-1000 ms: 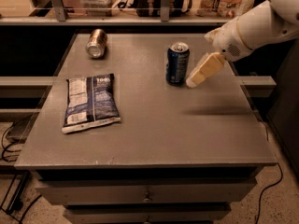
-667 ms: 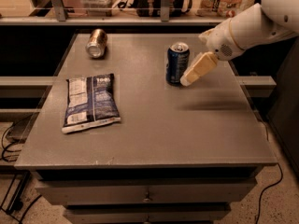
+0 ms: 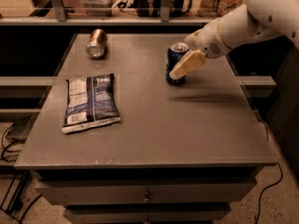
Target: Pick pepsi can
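right now the pepsi can (image 3: 173, 59) stands upright on the table (image 3: 187, 134), toward the back right of the top. its long axis is vertical, silver top facing up. the gripper (image 3: 187, 65) sits at the can's right side on a white arm (image 3: 243, 24), its pale end slanted down-left across the can's front right. contact unclear, and i cannot tell whether the gripper is open or closed. a bronze can (image 3: 96, 43) lies on its side at back left. a snack bag (image 3: 91, 101) lies flat at left, well apart from the pepsi can.
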`<action>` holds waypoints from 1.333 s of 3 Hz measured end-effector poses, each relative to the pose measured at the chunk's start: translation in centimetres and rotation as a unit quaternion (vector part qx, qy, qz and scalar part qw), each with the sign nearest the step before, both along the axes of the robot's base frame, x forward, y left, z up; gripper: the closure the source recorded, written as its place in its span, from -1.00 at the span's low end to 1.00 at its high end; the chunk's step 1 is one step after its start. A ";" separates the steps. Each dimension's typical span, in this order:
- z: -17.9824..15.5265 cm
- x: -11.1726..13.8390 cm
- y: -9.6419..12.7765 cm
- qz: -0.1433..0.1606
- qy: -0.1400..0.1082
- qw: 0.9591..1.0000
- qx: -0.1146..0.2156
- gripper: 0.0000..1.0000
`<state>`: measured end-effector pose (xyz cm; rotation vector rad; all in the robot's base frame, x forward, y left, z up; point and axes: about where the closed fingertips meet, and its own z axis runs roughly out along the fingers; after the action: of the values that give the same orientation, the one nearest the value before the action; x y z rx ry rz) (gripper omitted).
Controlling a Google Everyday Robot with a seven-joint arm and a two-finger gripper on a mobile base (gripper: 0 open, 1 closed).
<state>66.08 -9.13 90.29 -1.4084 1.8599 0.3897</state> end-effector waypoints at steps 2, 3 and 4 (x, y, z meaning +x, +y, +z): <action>0.2 1.0 -0.1 -0.006 -0.003 1.000 0.019 0.30; 3.1 0.9 -1.3 -0.003 -0.021 1.000 0.017 0.77; 9.1 0.4 -3.6 -0.008 -0.059 0.998 0.007 1.00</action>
<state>66.43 -12.73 99.43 -1.3769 1.7685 0.3042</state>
